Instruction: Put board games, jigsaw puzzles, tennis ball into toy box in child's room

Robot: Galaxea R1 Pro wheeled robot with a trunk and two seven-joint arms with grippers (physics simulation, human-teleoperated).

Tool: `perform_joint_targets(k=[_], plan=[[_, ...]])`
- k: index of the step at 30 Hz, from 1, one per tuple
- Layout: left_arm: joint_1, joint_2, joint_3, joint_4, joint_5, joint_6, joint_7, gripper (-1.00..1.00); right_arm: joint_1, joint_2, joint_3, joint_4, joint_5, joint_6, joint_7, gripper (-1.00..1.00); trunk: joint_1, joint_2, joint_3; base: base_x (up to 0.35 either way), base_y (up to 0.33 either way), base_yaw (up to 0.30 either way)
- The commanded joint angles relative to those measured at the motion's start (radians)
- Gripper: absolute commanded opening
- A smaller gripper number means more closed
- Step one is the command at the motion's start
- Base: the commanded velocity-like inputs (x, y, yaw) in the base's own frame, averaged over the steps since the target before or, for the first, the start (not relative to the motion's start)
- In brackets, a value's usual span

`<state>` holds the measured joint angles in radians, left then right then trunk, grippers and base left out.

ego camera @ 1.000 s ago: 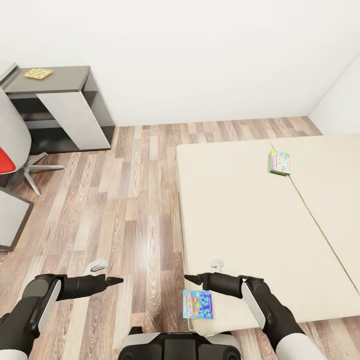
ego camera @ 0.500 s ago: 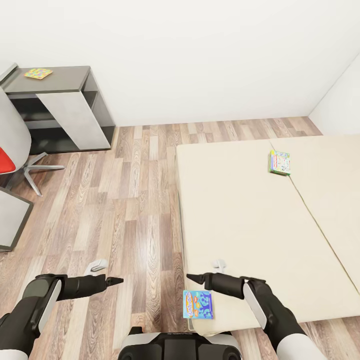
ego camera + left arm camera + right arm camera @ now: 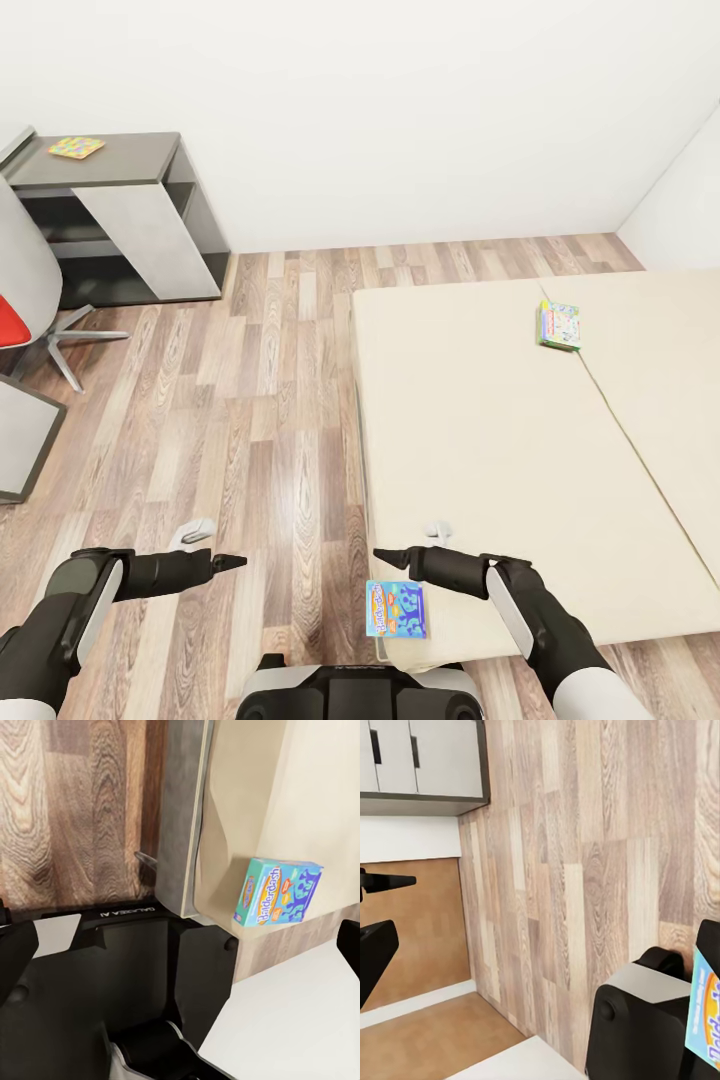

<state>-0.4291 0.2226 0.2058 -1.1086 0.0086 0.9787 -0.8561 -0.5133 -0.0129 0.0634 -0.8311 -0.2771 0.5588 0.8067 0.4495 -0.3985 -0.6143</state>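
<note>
While both arms hang low ahead of the base, the left gripper point(image 3: 228, 563) and right gripper point(image 3: 388, 554) show spread, empty tips. Between them, a blue board game point(image 3: 396, 608) lies on the bed point(image 3: 480, 420) corner, just under the right gripper, seemingly the intended pick. Farther up the mattress lies a second game point(image 3: 560, 325). A puzzle point(image 3: 77, 147) rests on the far desk point(image 3: 120, 160).

Both our arms bent inward, low. Left gripper point(image 3: 238, 562) and right gripper point(image 3: 382, 553) point at each other, fingers apart.
</note>
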Motion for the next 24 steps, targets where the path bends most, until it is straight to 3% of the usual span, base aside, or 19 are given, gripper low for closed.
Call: perform_joint_targets(k=[1, 24], plan=[[0.0, 0.0, 0.001, 0.0, 0.001, 0.008, -0.003, 1.0, 0.0, -0.001, 0.003, -0.001, -0.008, 0.007, -0.005, 1.0, 0.001, -0.002, -0.001, 0.0, 0.0, -0.048], [0.0, 0.0, 0.001, 0.0, 0.002, 0.008, -0.006, 1.0, 0.0, 0.003, 0.003, 0.0, -0.008, 0.007, -0.029, 1.0, 0.001, -0.002, 0.0, 0.0, 0.0, -0.008]])
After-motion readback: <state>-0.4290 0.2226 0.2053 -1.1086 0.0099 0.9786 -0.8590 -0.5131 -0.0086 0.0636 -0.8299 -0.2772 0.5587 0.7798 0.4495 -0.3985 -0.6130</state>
